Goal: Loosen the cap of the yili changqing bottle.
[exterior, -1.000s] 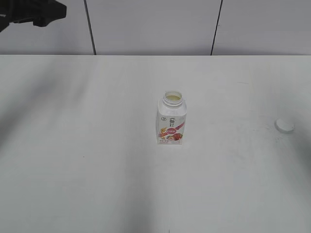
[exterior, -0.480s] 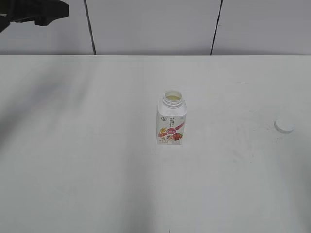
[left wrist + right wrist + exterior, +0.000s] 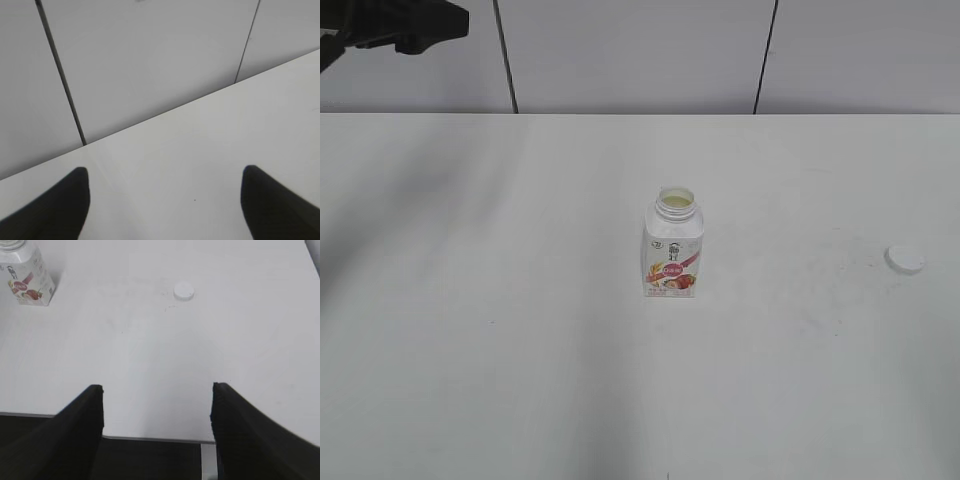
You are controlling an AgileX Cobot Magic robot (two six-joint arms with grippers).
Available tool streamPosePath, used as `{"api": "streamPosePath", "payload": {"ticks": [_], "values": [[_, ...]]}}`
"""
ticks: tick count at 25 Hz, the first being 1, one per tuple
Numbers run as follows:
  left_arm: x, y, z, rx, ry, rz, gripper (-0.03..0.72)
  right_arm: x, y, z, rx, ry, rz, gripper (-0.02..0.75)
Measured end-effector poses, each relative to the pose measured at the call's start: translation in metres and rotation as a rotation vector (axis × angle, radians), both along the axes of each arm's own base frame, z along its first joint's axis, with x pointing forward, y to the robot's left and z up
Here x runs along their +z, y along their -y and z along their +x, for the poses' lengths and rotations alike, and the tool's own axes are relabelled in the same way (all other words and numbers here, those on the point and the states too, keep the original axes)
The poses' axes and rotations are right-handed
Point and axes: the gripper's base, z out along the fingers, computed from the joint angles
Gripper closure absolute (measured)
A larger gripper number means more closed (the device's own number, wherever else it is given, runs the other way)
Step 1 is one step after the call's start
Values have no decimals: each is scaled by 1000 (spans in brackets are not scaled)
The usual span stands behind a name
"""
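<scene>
we see the yili changqing bottle [image 3: 673, 246] standing upright near the middle of the white table [image 3: 500, 350], its red-pink label facing the exterior camera and its wide neck uncovered, pale liquid showing inside. the cap [image 3: 905, 259] lies flat on the table well apart from the bottle, off toward the right edge of the exterior view.

in the exterior view only a dark part of the left arm [image 3: 395, 22] shows, high in the upper left corner, above the table's far edge and against the panelled wall [image 3: 640, 50]. our left gripper [image 3: 165, 200] points at the seam where table meets wall; its two dark fingers [image 3: 55, 210] are spread wide with bare table between them, holding nothing.

our right gripper [image 3: 157, 432] hangs over the near edge of the table, looking across it; its fingers [image 3: 65, 435] are likewise wide apart and empty. in that view the cap [image 3: 183, 291] sits ahead of the gripper, and the bottle [image 3: 26, 276] stands at the upper left, partly cropped at its top.
</scene>
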Motion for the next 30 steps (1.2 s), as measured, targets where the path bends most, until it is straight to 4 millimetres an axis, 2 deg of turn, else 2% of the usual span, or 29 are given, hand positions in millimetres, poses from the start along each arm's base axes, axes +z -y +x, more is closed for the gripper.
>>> {"api": "streamPosePath", "payload": {"ticks": [24, 30], "values": [[1, 3, -1, -17, -11, -46, 126, -3, 7, 7, -51, 65, -49, 204], [6, -5, 6, 147, 3, -154, 126, -3, 7, 7, -51, 65, -49, 204]]}}
